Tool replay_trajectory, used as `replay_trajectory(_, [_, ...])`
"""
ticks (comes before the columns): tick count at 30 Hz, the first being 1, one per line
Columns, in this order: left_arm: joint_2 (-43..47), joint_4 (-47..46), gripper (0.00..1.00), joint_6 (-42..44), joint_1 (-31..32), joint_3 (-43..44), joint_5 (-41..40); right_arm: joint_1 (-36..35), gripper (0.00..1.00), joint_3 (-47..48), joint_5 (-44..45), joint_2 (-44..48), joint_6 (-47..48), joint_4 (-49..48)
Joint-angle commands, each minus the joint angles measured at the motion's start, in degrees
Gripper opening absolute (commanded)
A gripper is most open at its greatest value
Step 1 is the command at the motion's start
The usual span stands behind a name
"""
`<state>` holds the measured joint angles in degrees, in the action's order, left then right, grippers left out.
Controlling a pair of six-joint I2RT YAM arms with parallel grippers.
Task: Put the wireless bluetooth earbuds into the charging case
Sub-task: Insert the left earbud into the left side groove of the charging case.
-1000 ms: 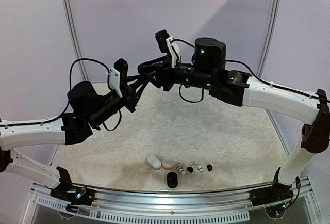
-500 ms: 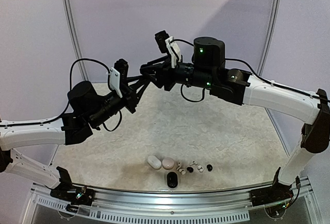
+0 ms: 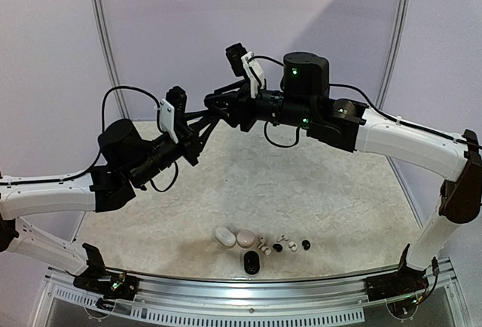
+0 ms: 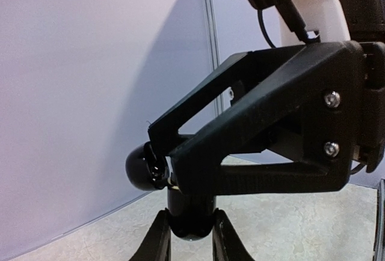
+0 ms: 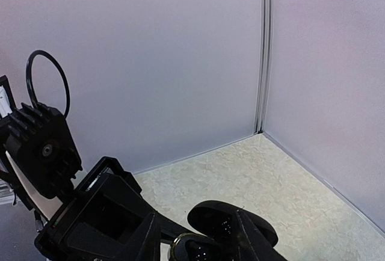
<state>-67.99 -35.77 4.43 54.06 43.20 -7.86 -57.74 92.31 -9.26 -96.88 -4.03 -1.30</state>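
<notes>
Room is plentiful up here: both of my arms are raised well above the table [image 3: 339, 191], with pale wall panels [image 3: 173, 18] behind and nothing else near them. My two grippers meet tip to tip in mid-air, over the far half of the table.

My left gripper [image 4: 189, 214] has its jaws pressed in on a glossy black charging case [image 4: 191, 226], pinching its lower part from both sides. My right gripper [image 5: 195, 234] comes in from the other side with its tips at the top of that same case. In the right wrist view, shiny black curves sit between and behind my right fingers [image 5: 150, 237]. Those jaws stand partly spread, and I cannot tell whether they grip the case or only touch it.

The wireless bluetooth earbuds [image 3: 292, 246] lie far below, in a loose row near the table's near edge, some white and some black, each apart from the next. Just left of them rest a white case [image 3: 224, 236] and a pink case [image 3: 245, 238], touching or almost so. A black oval case [image 3: 251, 264] lies closer still to the metal rail [image 3: 248, 297] at that edge.
</notes>
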Motion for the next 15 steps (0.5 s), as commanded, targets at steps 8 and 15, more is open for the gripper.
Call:
replay_trajectory(8, [1.1, -4.3, 0.00, -0.1, -1.2, -1.1, 1.3, 0.0, 0.41, -0.1, -1.1, 3.6, 1.6, 1.9])
replay_trajectory(15, [1.9, -3.3, 0.00, 0.6, -1.9, -1.8, 2.9, 0.0, 0.44, 0.0, -4.0, 4.9, 1.9, 1.8])
